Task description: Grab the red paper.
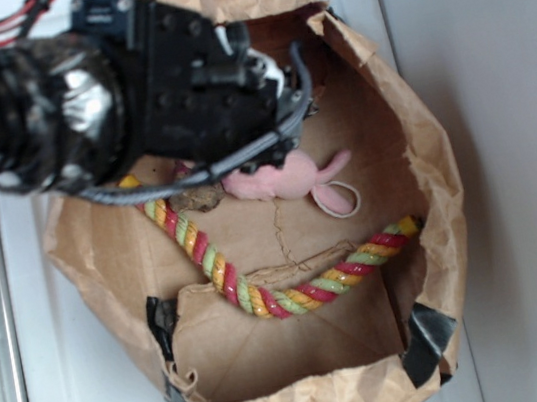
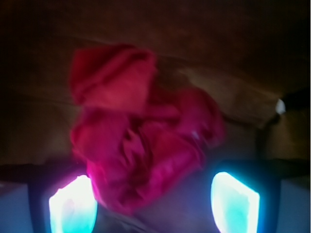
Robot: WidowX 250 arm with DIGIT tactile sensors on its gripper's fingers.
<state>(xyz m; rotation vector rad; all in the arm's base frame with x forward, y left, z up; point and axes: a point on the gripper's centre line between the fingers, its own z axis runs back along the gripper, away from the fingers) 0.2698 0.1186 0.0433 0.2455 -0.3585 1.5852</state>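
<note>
Brown kraft paper formed the container: a wide, crumpled paper bag (image 1: 410, 129) with its rim rolled down, patched with dark tape (image 1: 426, 339) at the near corners, sitting on a white desk (image 1: 493, 76). On the bag's floor lay a twisted rope (image 1: 263, 298) of red, yellow and green strands, bent in a rough L. A pink plush mouse (image 1: 280, 177) lay just beyond the rope's upper run, its thin tail curled in a loop toward the bag's right side. A small brown scrap (image 1: 198, 199) sat next to the rope, beside the plush.

The black robot arm (image 1: 42, 103) reached in from the upper left in the exterior view, its head and grey cable covering the bag's upper-left interior. The hand itself could not be made out from that side.

From the wrist view, the red paper (image 2: 141, 131) filled the centre of the frame: a bright red, wrinkled wad resting against the brown bag wall. The hand (image 2: 154, 204) stood wide open, its two fingers (image 2: 73, 206) glowing pale cyan at the lower left and lower right. The wad's lower edge dipped between them, nearer the left one. Blur hid whether either finger touched the paper; nothing was clamped.
</note>
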